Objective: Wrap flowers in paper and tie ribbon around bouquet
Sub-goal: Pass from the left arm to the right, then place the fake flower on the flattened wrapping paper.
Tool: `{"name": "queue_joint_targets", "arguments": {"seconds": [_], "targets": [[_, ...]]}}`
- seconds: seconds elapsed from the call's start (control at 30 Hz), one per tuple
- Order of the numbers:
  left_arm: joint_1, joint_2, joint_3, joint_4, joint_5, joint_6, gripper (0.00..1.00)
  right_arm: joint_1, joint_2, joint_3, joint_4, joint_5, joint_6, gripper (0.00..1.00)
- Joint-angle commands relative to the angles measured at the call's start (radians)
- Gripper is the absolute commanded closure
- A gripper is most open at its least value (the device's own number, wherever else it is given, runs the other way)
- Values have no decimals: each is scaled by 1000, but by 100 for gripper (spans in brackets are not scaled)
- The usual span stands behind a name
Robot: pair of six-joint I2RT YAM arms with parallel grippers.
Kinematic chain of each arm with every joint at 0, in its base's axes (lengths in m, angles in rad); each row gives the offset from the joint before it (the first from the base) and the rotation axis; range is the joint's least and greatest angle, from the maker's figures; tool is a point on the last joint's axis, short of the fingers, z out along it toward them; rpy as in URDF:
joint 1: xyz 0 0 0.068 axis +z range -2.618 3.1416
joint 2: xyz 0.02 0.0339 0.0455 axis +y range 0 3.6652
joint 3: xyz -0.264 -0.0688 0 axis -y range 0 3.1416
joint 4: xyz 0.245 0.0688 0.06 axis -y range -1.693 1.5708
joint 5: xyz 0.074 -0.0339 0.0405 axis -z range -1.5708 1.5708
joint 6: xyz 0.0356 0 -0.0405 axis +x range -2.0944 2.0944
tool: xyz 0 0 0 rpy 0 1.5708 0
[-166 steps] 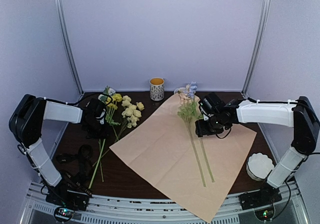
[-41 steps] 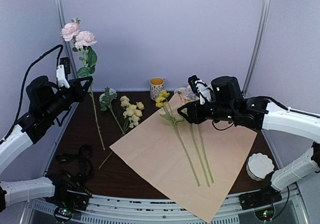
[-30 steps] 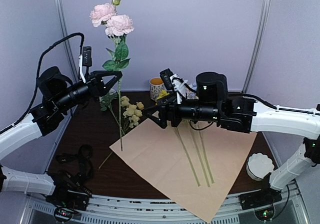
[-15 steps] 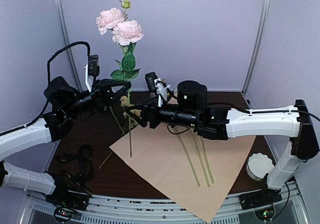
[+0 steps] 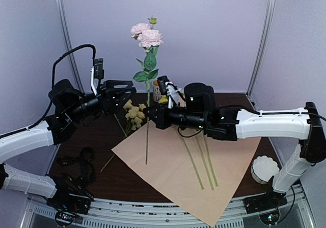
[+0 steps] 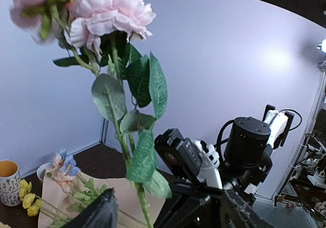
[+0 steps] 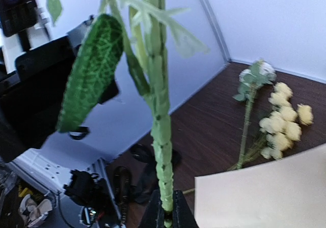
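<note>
Two sets of fingers: both are at one tall pink-flowered stem above the worktop [image 5: 86, 131].
Right fingers [image 7: 165, 215]: pressed together on the pink stem [image 5: 146, 141], gripping it a little below its middle. The stem stands almost upright.
Left fingers [image 5: 127, 89]: spread apart and not gripping. Their tips are just to the left of the stem, level with its lower leaves.
Pink stem: two pale pink blooms and a green bud at the top, with broad leaves beneath them. The bare lower end hangs over the left part of the paper [image 5: 188, 172]; whether it touches cannot be told.
Paper: lies flat on the worktop with its peach face up, one corner towards the near edge.
Other flowers [image 5: 204, 156]: three long green stems lie side by side on the paper, their heads towards the back and partly hidden by the right arm. A cream-yellow cluster [image 5: 133, 115] lies on the bare worktop just off the paper's left edge.
Ribbon [image 5: 84, 161]: a black floppy tangle lies near the left arm's base; too small to read any print.
Mug [image 6: 7, 179]: stands at the back of the worktop.
White scalloped stack [image 5: 265, 168]: sits on the worktop, right of the paper.
</note>
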Motion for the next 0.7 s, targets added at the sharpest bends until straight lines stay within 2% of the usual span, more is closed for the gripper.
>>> {"name": "queue_joint_targets", "arguments": {"seconds": [0.0,0.1,0.23,0.4,0.6,0.63,0.67], "targets": [[0,-8,70,-222,-186,84,23,-78,-134,-15,-405,207,-24,100],[11,18,123,-391,-309,95,22,-132,-166,-7,-730,327,-32,100],[53,74,190,-543,-350,74,19,-203,-167,-49,-952,382,-44,100],[91,95,207,-587,-344,45,17,-300,-78,-62,-1001,313,-66,100],[105,81,203,-617,-405,60,18,-335,98,41,-1030,286,-99,100],[109,80,205,-620,-410,62,18,-337,127,58,-1042,294,-91,97],[114,80,204,-620,-410,63,18,-339,150,74,-1056,308,-81,85]]}}
